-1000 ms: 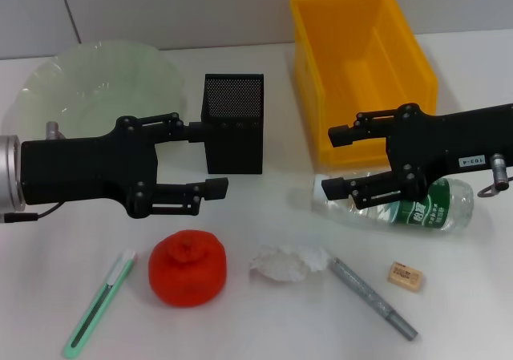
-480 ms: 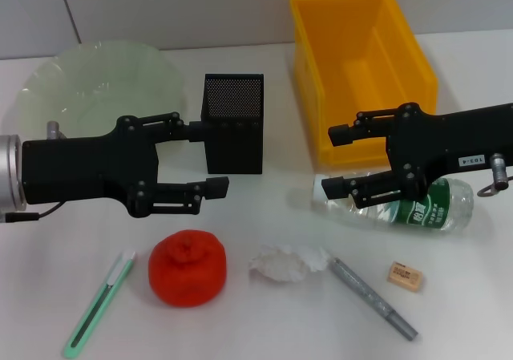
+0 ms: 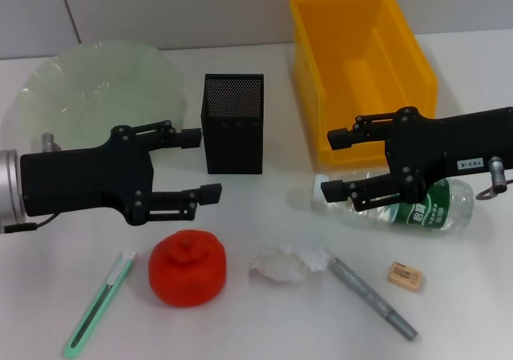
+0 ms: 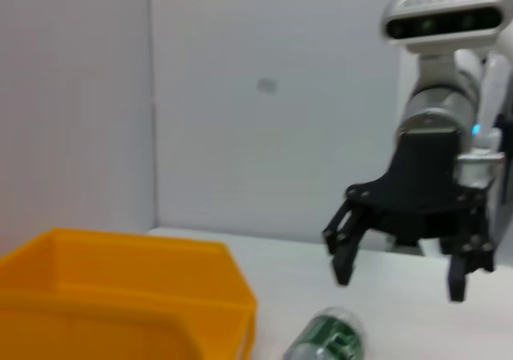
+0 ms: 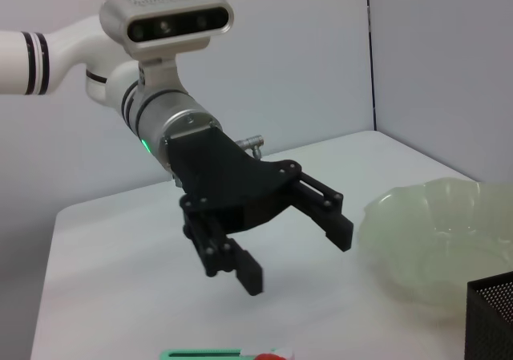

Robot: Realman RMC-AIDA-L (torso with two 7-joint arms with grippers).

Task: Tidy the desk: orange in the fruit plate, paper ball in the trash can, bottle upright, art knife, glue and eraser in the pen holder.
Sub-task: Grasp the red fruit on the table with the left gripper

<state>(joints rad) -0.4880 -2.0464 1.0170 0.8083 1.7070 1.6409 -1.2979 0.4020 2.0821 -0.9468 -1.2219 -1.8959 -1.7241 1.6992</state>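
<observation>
Desk (image 3: 465,320) holds one red knitted orange (image 3: 187,267), one crumpled white paper ball (image 3: 286,261), one lying clear plastic bottle (image 3: 421,206). Left gripper (image 3: 200,164) and right gripper (image 3: 331,163) both hover with fingers spread apart, holding nothing.

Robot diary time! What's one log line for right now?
left end effector: open, above orange | right end effector: open, over lying bottle | fruit plate: holds nothing

A white table (image 3: 264,216) is stretching out beneath the fingers of the left gripper (image 3: 200,164) and the right gripper (image 3: 330,163), showing bare in the gap between the two sets of fingertips. A pale grey wall (image 3: 200,7) with thin seams is rising well beyond the fingers, past the table's far edge.
</observation>
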